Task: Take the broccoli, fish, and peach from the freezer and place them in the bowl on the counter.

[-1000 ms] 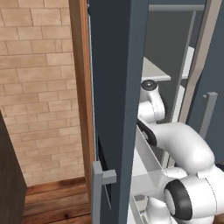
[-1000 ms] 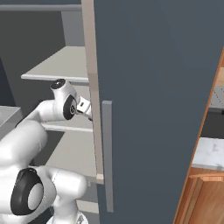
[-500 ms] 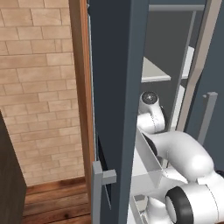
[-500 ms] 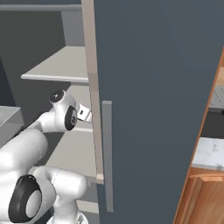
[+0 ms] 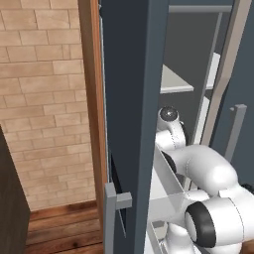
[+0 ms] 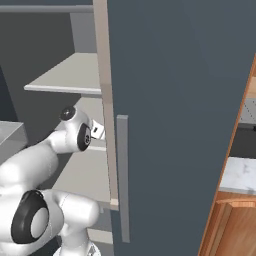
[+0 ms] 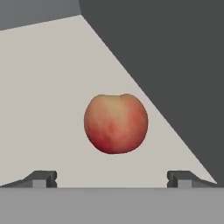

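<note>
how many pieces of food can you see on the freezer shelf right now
1: a peach on the pale shelf, ahead of the open gripper and centred between its fingertips. Others may sit out of view on other shelves.

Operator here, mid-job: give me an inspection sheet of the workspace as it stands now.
Surface: pale grey freezer shelf, bare around the fruit.
Job's things: peach sits on that shelf, centred ahead of the pincer; freezer with its door open.
Clutter: nothing seen.
Grippers: pincer open, jaws wide either side of the peach, not touching it.
Cables: nothing seen.
Surroundings: brick wall, wooden floor, counter to the right.
</note>
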You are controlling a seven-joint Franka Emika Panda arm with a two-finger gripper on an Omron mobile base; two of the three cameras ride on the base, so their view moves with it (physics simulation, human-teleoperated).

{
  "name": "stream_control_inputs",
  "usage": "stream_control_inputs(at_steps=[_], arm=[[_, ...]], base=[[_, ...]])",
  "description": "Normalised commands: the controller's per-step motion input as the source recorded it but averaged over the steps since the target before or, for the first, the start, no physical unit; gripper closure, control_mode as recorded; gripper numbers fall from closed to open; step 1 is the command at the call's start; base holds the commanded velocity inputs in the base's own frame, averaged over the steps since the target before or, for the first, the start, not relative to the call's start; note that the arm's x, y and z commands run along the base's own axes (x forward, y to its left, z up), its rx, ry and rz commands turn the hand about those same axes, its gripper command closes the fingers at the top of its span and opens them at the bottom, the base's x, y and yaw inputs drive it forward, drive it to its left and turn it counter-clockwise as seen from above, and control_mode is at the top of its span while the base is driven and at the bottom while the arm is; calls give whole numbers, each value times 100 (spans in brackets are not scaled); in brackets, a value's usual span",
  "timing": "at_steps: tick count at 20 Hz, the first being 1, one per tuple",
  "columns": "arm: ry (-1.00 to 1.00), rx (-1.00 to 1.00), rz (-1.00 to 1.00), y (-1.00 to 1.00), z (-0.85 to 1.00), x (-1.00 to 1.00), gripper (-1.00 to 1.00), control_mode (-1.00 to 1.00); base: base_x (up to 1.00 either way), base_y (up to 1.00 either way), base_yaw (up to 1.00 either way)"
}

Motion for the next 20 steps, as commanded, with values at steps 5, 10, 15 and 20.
stream_control_inputs(at_steps=[5,10,15,20], arm=[[0,0,-1,0,0,29,-100,-100],[0,0,-1,-1,0,30,-100,-100],[0,0,0,-9,-1,16,-100,-100],[0,0,0,-3,-8,3,-100,-100]], base=[[0,0,0],[0,0,0],[0,0,0],[0,0,0]])
